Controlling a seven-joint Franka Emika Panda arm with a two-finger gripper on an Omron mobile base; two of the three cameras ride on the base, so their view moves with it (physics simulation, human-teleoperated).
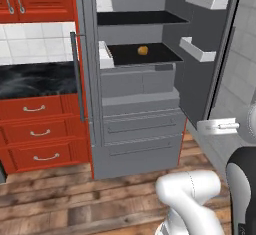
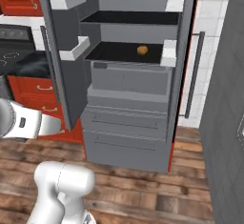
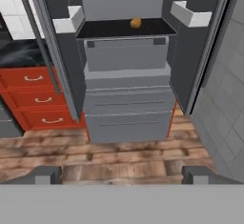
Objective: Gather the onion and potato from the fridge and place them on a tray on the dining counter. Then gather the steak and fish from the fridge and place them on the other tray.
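Observation:
The grey fridge (image 1: 140,129) (image 2: 128,123) (image 3: 126,108) stands ahead with both upper doors swung open. On its lower black shelf (image 1: 160,54) lies one small round yellow-brown vegetable (image 1: 143,50) (image 2: 142,50) (image 3: 136,23); I cannot tell whether it is the onion or the potato. The shelf above looks bare. My gripper (image 3: 122,175) is open and holds nothing. It hangs well back from the fridge, over the wood floor. The tray, the dining counter, the steak and the fish are out of view.
White door bins (image 1: 197,49) (image 3: 190,13) jut from the open doors on both sides of the opening. Red drawers (image 1: 40,129) under a black veined countertop (image 1: 35,79) stand left of the fridge. A grey wall (image 3: 224,99) runs along the right.

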